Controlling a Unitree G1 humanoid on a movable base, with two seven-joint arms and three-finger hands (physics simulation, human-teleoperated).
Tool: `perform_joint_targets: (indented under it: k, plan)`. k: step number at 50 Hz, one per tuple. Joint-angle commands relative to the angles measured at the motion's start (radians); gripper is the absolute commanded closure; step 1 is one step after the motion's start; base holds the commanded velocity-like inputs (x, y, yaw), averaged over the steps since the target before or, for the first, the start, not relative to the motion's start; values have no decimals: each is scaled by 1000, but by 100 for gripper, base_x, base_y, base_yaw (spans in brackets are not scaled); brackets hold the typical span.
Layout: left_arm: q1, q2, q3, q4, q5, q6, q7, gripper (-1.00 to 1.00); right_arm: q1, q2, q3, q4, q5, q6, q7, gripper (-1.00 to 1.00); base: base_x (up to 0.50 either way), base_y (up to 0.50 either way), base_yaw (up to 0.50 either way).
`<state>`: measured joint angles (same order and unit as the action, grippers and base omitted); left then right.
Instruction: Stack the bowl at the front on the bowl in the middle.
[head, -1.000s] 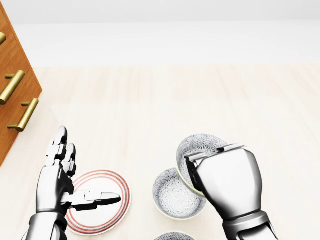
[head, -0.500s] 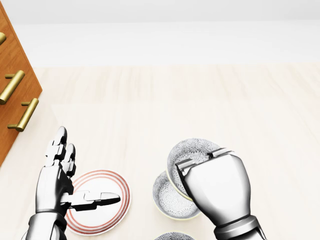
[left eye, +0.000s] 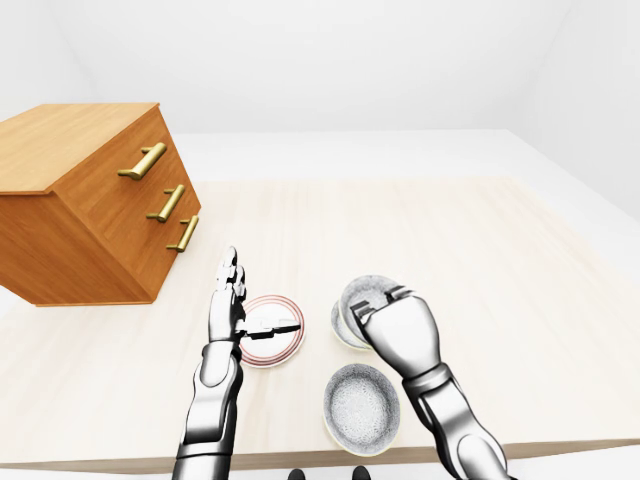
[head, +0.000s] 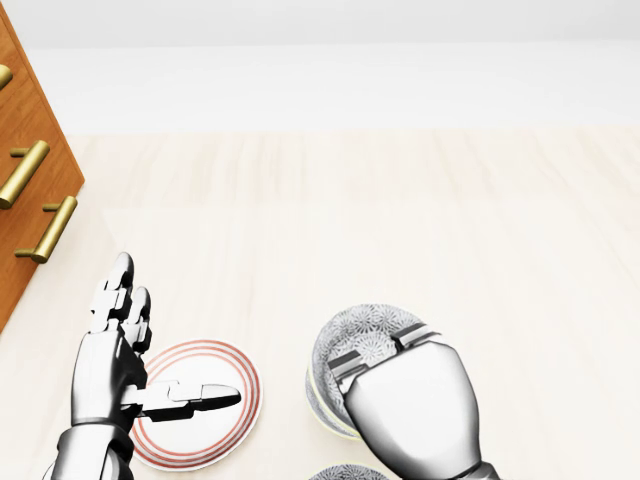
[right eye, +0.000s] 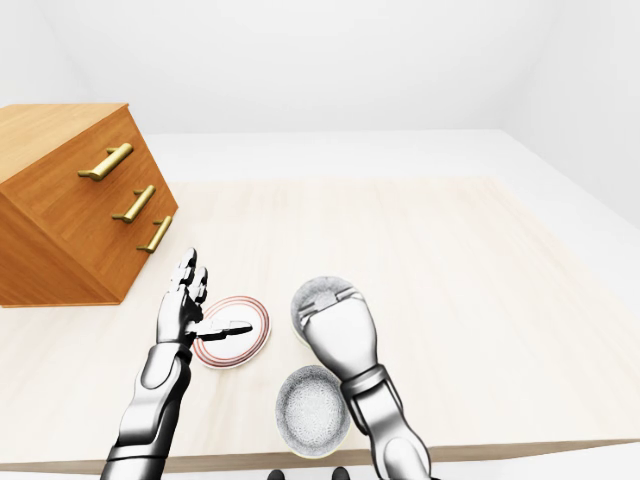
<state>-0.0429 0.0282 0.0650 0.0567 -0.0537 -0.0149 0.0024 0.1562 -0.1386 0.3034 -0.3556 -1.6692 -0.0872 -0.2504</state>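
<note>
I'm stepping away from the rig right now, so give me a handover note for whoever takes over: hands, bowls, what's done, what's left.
Right hand: shut on the held bowl, which is tilted just above the middle bowl. I cannot tell whether they touch.
Left hand: open, holding nothing, over the red-ringed plate.
Third bowl: near the table's bottom edge in the left-eye view, untouched.
Done: bowl picked up and brought over the middle bowl.
Left: level it, lower it into the middle bowl, release.
</note>
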Motion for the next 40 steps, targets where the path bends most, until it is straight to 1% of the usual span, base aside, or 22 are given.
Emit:
perform_joint_targets:
  k: [1, 2, 3, 14, 16, 19, 20, 21, 22, 23, 25, 30, 31, 34, 35, 40]
  plan:
    - [3, 0, 0, -4, 0, 1, -1, -100, 10, -3, 38, 4, 52, 0, -40, 100, 0, 0, 0]
    - [0, 1, 2, 0, -1, -1, -2, -100, 8, -3, 39, 10, 52, 0, -41, 100, 0, 0, 0]
    - [1, 1, 1, -5, -1, 4, -1, -100, 6, -2, 40, 13, 51, 0, -43, 100, 0, 0, 0]
    - [-10, 2, 4, 27, -2, -16, -1, -100, -15, 4, 44, 44, 55, 0, -54, 100, 0, 0, 0]
    - [-6, 1, 1, 14, -1, -6, 0, -100, -23, 8, 42, 51, 59, 0, -52, 100, 0, 0, 0]
    - [-4, 1, 1, 6, -1, 0, 1, -100, -29, 10, 40, 55, 63, 0, -51, 100, 0, 0, 0]
    - [-7, 1, 2, 16, -1, -7, 0, -100, -29, 10, 39, 55, 64, 0, -50, 100, 0, 0, 0]
    - [-8, 1, 2, 20, -1, -10, 0, -100, -28, 10, 38, 54, 66, 0, -48, 100, 0, 0, 0]
    - [-8, 1, 2, 18, -2, -9, 0, -100, -28, 9, 35, 50, 72, 0, -44, 100, 0, 0, 0]
    - [-5, 1, 1, 9, -2, -2, 0, -100, -28, 10, 34, 49, 74, 0, -42, 100, 0, 0, 0]
    - [-5, 1, 1, 11, -1, -4, 1, -100, -27, 10, 33, 49, 73, 0, -43, 100, 0, 0, 0]
    - [0, 1, 0, 0, -1, 2, 0, -100, -22, 12, 34, 59, 75, 0, -53, 100, 0, 0, 0]
    - [-1, 1, 1, 5, -1, -3, 0, -100, -22, 11, 34, 59, 78, 0, -52, 100, 0, 0, 0]
    - [-1, 1, 1, 4, -1, -1, 0, -100, -23, 12, 34, 65, 79, 0, -56, 100, 0, 0, 0]
    - [-2, 1, 2, 9, -1, -5, 0, -100, -21, 12, 35, 65, 79, 0, -58, 100, 0, 0, 0]
    - [-1, 0, 1, 1, 0, 2, 2, -100, -16, 10, 38, 62, 81, 0, -57, 100, 0, 0, 0]
